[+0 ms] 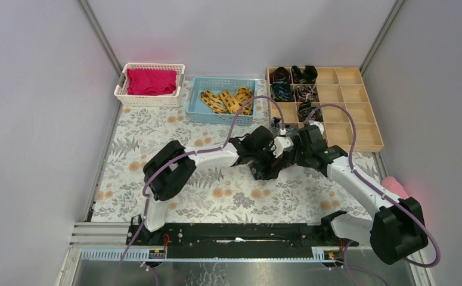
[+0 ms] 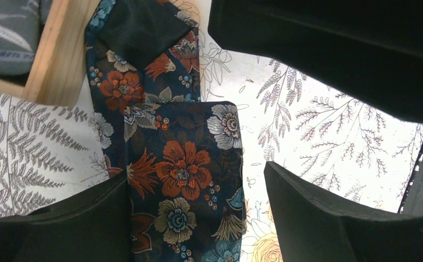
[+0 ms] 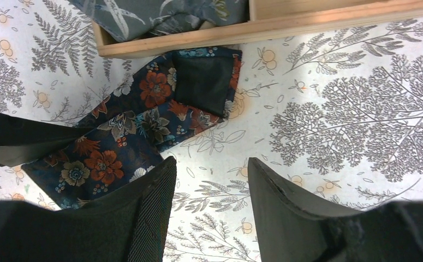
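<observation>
Tablecloth (image 3: 334,109) bears folded navy floral tie (image 2: 187,164).

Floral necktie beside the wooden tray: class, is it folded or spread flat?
Folded: the floral necktie lies doubled, one layer overlapping another, its black lining showing.

Desk (image 1: 216,196) is covered by a sheet printed with ferns and flowers. Along the far edge, left to right, sit a white basket (image 1: 151,102), a blue basket (image 1: 194,110) just beside it, and a wooden tray (image 1: 359,128) with compartments. A dark floral cloth (image 3: 116,142) lies flat and folded on the desk, one end against the tray's near wall. A pink item (image 1: 395,186) is at the right edge.
</observation>
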{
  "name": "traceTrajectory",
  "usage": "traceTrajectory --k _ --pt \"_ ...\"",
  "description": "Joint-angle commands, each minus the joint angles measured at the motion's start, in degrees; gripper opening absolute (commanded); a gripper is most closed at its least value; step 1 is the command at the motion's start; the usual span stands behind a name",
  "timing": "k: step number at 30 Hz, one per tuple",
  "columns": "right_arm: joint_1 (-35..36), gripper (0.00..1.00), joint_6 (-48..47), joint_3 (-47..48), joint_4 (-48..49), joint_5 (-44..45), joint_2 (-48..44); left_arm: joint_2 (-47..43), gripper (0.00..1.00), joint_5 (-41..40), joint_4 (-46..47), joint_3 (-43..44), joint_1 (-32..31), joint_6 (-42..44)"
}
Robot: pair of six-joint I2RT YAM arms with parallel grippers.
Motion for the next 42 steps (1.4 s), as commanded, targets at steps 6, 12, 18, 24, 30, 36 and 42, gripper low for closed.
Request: traceTrajectory --k 6,12,18,24,30,36,42 --pt "2.4 0.59 -1.8 0.8 3.1 -8.3 -9.4 6.8 0.85 -4.0 -2.9 1.5 0.5 -1.6" --pt "2.5 0.61 -3.3 -0.5 4.6 -8.4 -12.4 6.7 0.89 -6.6 -3.3 3.7 0.5 -2.1" --pt "2.5 0.64 -2.8 -1.4 5.2 -6.6 -14.2 4.5 0.91 -9.6 -5.4 7.0 1.1 -0.9" --pt "2.5 0.67 -2.7 -1.0 4.1 -5.9 -15.5 -6.1 0.92 -15.2 -1.6 5.7 3.2 -3.6" --pt "8.0 0.68 -3.3 0.9 2.0 0.4 -14.8 -23.0 0.95 -22.3 1.6 0.2 6.2 -8.6" --pt "17.9 0.68 -4.4 4.0 0.2 9.5 -8.9 -33.5 0.97 -24.1 1.3 -5.2 7.1 -14.4" --pt "28.0 0.68 -2.9 12.6 -6.3 26.3 3.2 -39.3 0.97 -28.1 2.2 -12.8 11.4 -23.7"
